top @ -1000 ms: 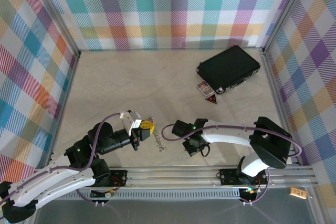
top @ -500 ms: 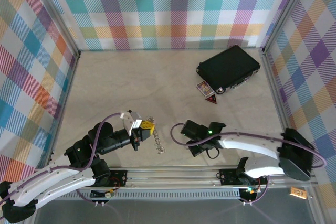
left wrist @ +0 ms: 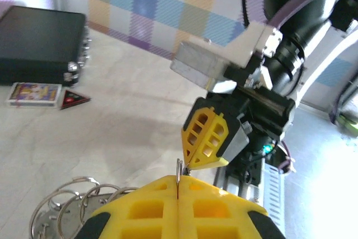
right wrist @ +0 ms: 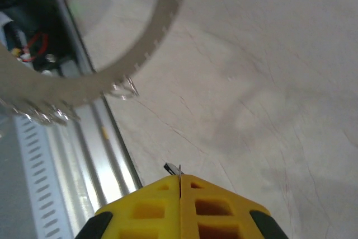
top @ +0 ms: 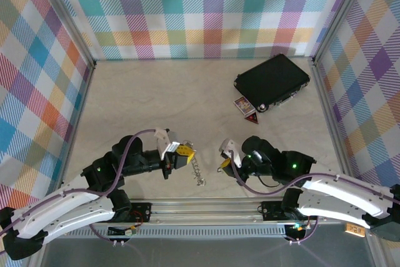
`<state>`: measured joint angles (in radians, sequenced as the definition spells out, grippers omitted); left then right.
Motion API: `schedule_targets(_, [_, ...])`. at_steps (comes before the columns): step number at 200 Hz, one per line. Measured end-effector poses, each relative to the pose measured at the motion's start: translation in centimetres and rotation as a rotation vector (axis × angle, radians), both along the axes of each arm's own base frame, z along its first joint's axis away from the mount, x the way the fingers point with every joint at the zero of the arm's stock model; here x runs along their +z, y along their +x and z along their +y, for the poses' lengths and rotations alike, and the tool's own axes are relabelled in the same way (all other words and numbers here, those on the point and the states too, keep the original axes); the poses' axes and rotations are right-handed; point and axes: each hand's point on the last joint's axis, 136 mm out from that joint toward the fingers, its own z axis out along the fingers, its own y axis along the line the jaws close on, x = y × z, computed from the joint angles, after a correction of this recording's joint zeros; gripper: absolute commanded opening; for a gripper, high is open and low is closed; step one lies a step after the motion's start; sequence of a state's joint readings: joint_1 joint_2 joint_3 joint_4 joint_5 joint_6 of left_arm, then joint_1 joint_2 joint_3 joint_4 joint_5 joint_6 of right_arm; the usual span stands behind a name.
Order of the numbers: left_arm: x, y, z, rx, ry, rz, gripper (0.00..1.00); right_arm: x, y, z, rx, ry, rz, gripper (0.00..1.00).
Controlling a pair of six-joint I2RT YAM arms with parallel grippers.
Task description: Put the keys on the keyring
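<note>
Left pincer (top: 181,153) is clamped shut on the keyring (top: 197,174). Chain hangs from its tips toward the counter (top: 156,98); can't tell if the lower end touches. Right pincer (top: 224,164) sits near it, tips closed. Tiny metal tip (right wrist: 174,168) pokes from its seam, too small to tell if it's the key. Left wrist view cuts the keyring's loops at the frame edge. Right wrist view blurs them.

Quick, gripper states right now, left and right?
Left gripper: closed, holding the silvery metal link chain keyring.
Right gripper: closed; a tiny silver tip shows between its fingers, identity cannot be told.
</note>
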<state>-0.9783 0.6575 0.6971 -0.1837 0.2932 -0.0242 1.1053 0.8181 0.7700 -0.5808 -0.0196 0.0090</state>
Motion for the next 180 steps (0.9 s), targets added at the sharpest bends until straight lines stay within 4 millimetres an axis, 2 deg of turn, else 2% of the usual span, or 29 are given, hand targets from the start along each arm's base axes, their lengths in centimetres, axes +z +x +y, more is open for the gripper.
schedule_targets(25, [0.9, -0.9, -0.8, -0.085, 0.024, -0.037, 0.00, 2.6, -0.7, 0.5, 0.092, 0.049, -0.066, 0.00])
schedule_targets(69, [2.3, -1.6, -1.4, -0.167, 0.079, -0.099, 0.00, 5.1, -1.6, 0.8, 0.200, 0.089, -0.140, 0.00])
schedule_targets(112, [1.2, -1.6, -1.7, -0.207, 0.151, -0.111, 0.00, 7.9, -2.2, 1.2, 0.273, 0.130, -0.200, 0.00])
schedule_targets(137, [0.8, -1.8, -1.7, -0.221, 0.166, -0.111, 0.00, 8.7, -2.5, 1.3, 0.301, 0.150, -0.214, 0.00])
schedule_targets(180, [1.0, -2.3, -1.7, -0.245, 0.156, -0.112, 0.00, 8.9, -3.1, 1.6, 0.342, 0.160, -0.206, 0.00])
